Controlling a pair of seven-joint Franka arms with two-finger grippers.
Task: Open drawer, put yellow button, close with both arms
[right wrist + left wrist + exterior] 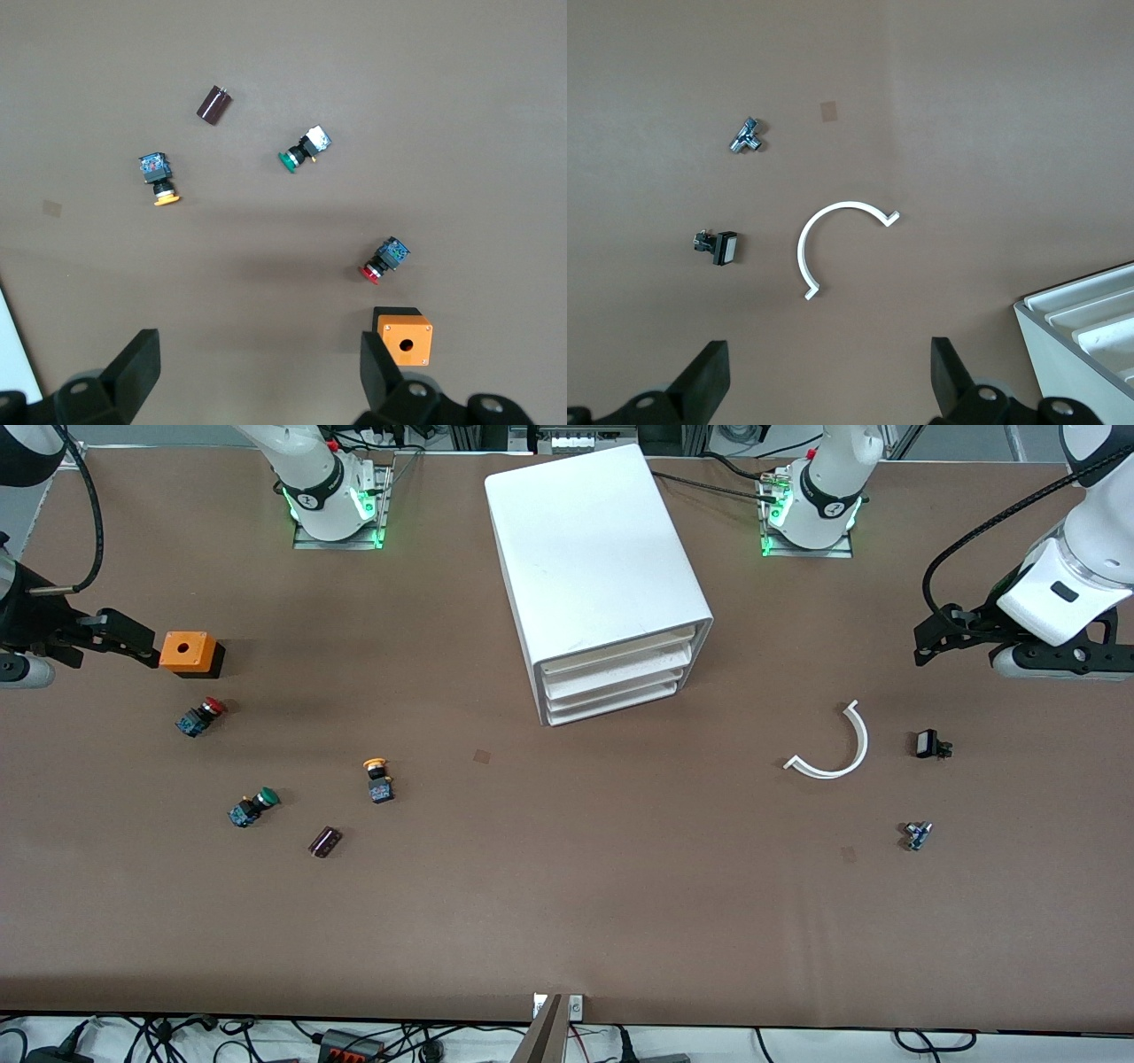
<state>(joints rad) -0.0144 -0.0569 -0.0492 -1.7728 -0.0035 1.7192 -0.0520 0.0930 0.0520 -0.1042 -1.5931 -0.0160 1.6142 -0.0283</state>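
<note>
Front view: matte brown table (567, 921) carrying a big white boxy plastic cabinet (595, 567) midway between the two arm bases, its stacked shallow tray drawers (616, 677) all pushed in, contents hidden. Toward the right arm's end, the small yellow button (379, 777) with mushroom cap and black-and-blue body, lying nearer the camera than the cabinet; close by, a green-capped button (253, 806), a red-capped button (201, 716), a dark glossy cylinder (325, 841) and an orange plastic box (189, 652) with a round hole. Right gripper (133, 646) raised high over that end; left gripper (930, 646) raised over the table's other end, above a thin white curved plastic strip (833, 748), a small black block (930, 744) and a tiny metal fitting (917, 834).

Left wrist view: jaws spread wide, holding nothing; strip (833, 243), block (719, 248) and T-shaped fitting (747, 137) below, cabinet corner (1085, 341) showing ribbed drawer edges.

Right wrist view: jaws likewise wide apart and empty; yellow button (158, 177) lying on its side.
</note>
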